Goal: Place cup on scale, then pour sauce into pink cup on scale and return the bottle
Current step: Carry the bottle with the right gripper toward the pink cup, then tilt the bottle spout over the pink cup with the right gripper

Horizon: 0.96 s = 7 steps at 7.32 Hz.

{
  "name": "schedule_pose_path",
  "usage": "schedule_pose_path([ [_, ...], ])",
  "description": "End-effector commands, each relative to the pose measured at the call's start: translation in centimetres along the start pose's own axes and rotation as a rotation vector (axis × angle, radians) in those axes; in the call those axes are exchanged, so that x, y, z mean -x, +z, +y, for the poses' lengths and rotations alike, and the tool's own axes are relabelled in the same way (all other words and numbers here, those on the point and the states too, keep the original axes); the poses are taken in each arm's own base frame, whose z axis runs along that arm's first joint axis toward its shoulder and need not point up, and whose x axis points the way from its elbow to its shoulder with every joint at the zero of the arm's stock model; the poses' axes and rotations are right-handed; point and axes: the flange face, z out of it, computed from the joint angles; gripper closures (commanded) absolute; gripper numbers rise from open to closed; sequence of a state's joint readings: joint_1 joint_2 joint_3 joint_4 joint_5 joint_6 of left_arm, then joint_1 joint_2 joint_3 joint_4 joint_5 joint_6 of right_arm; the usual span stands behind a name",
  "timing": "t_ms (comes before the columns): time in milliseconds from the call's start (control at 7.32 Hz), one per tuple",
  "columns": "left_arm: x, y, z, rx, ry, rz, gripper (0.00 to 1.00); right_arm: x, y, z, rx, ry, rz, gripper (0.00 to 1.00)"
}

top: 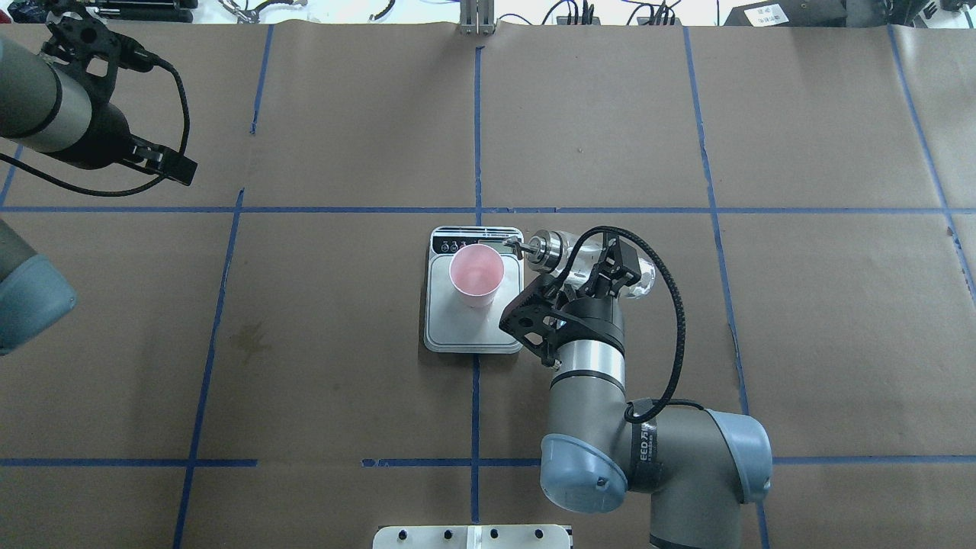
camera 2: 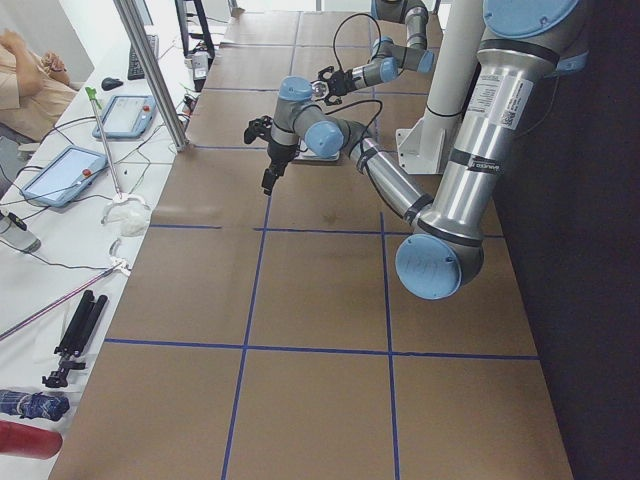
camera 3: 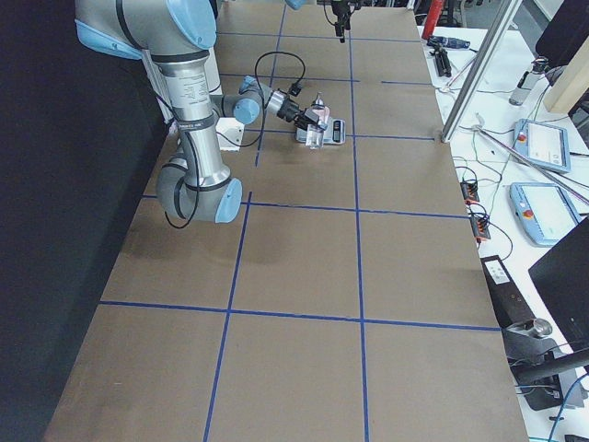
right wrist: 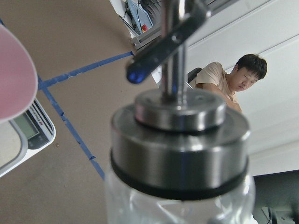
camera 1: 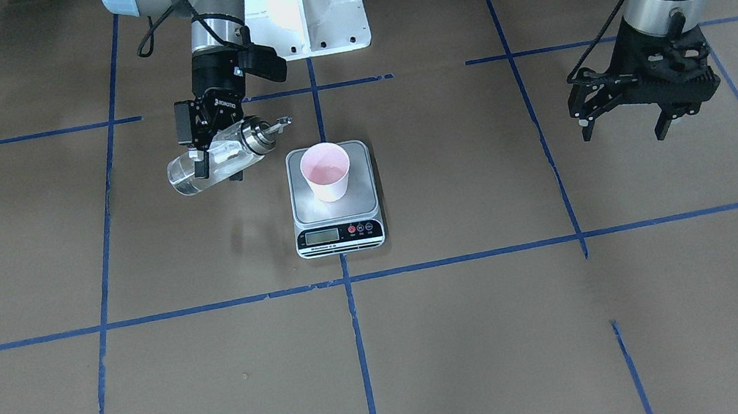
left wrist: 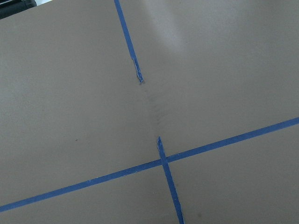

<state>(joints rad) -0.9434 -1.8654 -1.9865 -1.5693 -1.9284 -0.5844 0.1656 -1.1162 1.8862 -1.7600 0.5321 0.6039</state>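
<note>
Glass bottle (camera 1: 186, 176) clamped between right fingers (camera 1: 199, 164), spout seemingly near cup (camera 1: 327, 173) on scale (camera 1: 310, 207), left fingers (camera 1: 663, 125) apart

Glass bottle (camera 1: 184, 178) wears a glossy metal cap (camera 1: 256, 136); cup (camera 1: 327, 174) seems matt paper.

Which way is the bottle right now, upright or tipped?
Tipped. The right hand holds the bottle nearly on its side, its metal spout pointing toward the cup on the scale.

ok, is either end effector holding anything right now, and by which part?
The right end effector holds the bottle by its glass body, about midway along, tilted toward the cup. The left end effector is open and empty.
</note>
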Motion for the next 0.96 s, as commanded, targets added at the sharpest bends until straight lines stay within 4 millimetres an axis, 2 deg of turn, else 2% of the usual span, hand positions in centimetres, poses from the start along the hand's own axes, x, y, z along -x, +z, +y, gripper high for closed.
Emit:
schedule_pose_path([
  [0, 0.1, 0.0, 0.0, 0.000, -0.001, 0.000, 0.01, 1.4, 0.5, -0.1, 0.009, -0.149, 0.035, 1.00],
  [273, 0.1, -0.1, 0.0, 0.000, -0.006, 0.000, 0.01, 0.4, 1.4, -0.7, 0.007, -0.260, 0.071, 1.00],
  [546, -0.4, -0.2, 0.1, -0.003, -0.055, 0.008, 0.01, -0.5, 2.6, -1.6, 0.018, -0.284, 0.093, 1.00],
  [683, -0.4, -0.1, 0.2, -0.001, -0.054, 0.009, 0.01, 0.6, 3.4, -1.4, 0.019, -0.323, 0.121, 1.00],
  [819, -0.6, -0.2, 0.1, -0.001, -0.055, 0.012, 0.01, 1.5, 3.6, -2.5, 0.013, -0.334, 0.142, 1.00],
])
